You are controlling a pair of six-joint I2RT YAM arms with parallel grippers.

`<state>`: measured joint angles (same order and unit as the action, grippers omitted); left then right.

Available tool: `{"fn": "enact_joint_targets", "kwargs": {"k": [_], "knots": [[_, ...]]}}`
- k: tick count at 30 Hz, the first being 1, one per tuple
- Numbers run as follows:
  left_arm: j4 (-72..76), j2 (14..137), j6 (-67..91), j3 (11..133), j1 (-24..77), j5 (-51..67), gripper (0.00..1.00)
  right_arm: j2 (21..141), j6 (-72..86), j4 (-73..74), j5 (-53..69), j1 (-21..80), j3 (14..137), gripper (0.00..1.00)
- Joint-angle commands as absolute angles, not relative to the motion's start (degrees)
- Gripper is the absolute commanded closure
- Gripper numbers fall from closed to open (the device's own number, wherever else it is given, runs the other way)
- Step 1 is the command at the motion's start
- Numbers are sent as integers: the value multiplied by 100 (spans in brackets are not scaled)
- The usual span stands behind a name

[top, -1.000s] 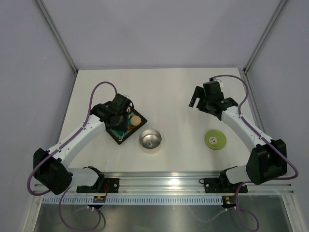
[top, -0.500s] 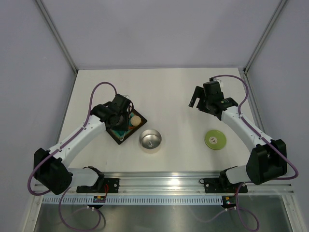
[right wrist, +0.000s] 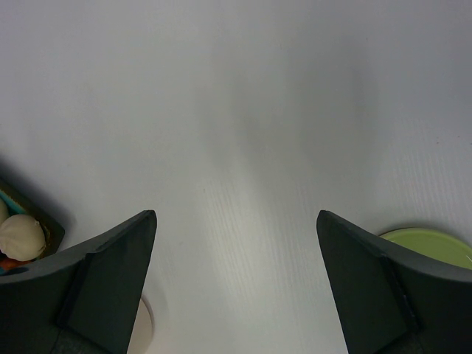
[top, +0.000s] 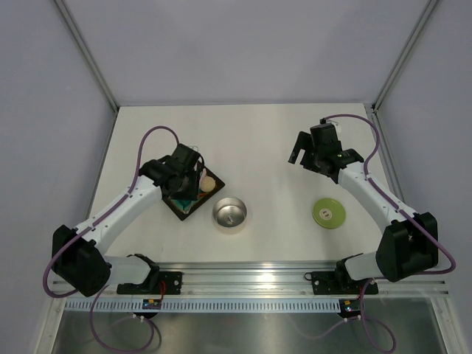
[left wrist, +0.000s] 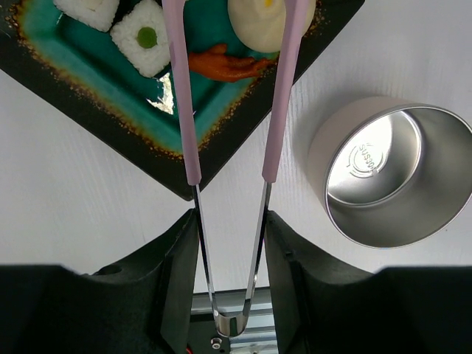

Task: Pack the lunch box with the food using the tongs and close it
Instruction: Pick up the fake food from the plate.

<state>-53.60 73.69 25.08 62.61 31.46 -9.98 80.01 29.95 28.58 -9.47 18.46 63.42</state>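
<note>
Barely shifted over the tray [left wrist: 88,125], left gripper [left wrist: 228,221] clasps the tongs [left wrist: 181,110], arms astride a beige dumpling [left wrist: 258,22]; lunch box [left wrist: 391,177] just beside. Right gripper [right wrist: 236,228] gapes, empty.

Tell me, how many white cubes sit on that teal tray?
2. One cube lies just left of the pink tongs in the left wrist view; the other cube sits beyond it, cut off by the top edge. More may be hidden.

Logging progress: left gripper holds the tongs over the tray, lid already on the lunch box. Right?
No. The left gripper does hold the tongs over the tray, but the lunch box is open; the top external view shows its lid lying apart from it.
</note>
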Motion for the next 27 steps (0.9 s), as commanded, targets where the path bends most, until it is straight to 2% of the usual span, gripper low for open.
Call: {"fn": "enact_joint_targets", "kwargs": {"k": [1,7,27], "knots": [[-5054,7383,2540,6231,3111,-800,59,7937,2953,2777,-975,1855,6416,2],[-4983,7304,2584,6205,3076,-747,62,7919,2953,2795,-984,1863,6407,2],[-5229,7198,2426,5845,2804,-440,61,7928,2979,2804,-949,1863,6390,2]]}}
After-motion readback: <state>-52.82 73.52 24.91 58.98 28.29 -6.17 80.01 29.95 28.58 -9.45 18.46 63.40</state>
